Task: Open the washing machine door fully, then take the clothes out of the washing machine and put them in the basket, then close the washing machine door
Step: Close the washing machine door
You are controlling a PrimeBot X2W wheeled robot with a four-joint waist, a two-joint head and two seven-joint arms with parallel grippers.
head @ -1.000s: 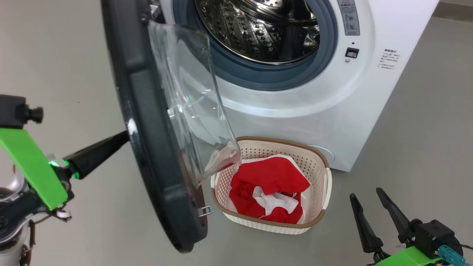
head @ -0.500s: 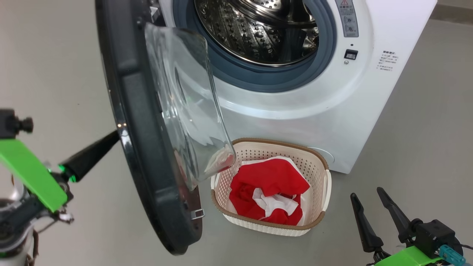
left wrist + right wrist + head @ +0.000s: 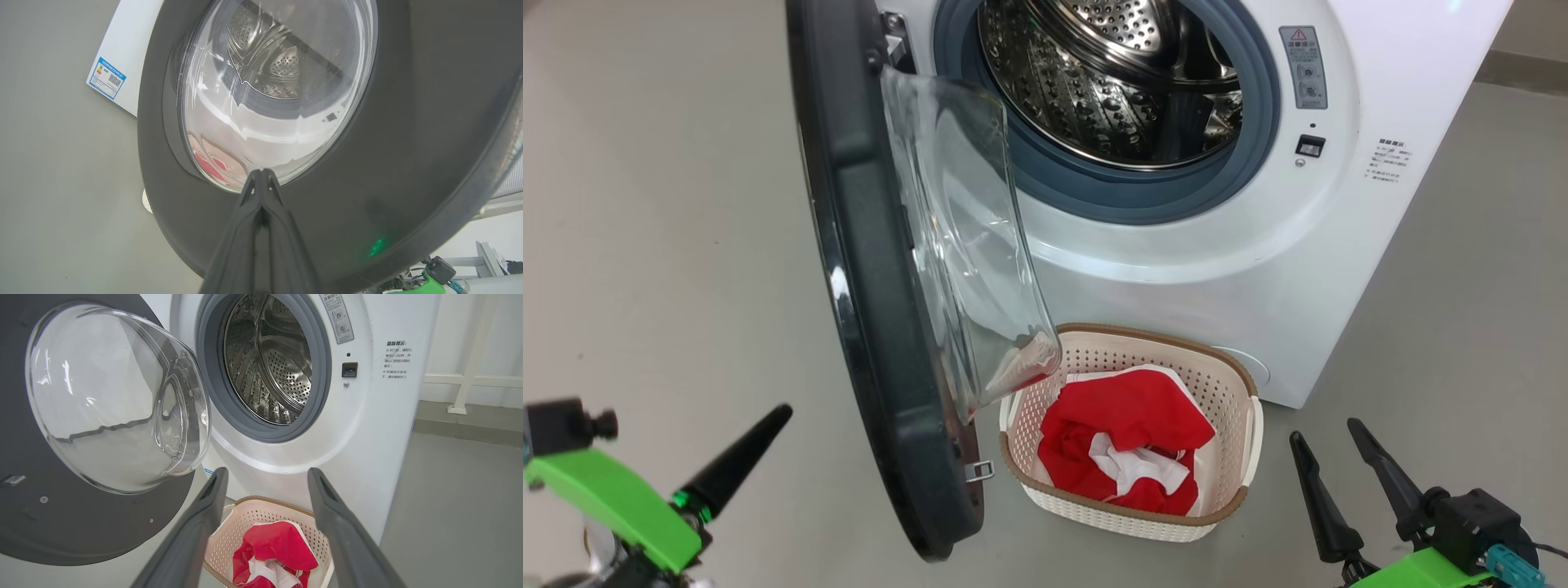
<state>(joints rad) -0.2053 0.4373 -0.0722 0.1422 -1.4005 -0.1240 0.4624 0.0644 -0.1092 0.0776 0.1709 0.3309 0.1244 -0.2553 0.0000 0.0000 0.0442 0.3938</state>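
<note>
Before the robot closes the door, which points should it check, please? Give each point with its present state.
1. The drum is empty: ok, as far as it shows.
2. The clothes lie inside the basket: ok.
3. The basket stands out of the swing of the washing machine door: cannot tell.
4. The left gripper is shut and on the door's outer side, ready to push: ok.
5. The right gripper is open and away from the door: ok.
</note>
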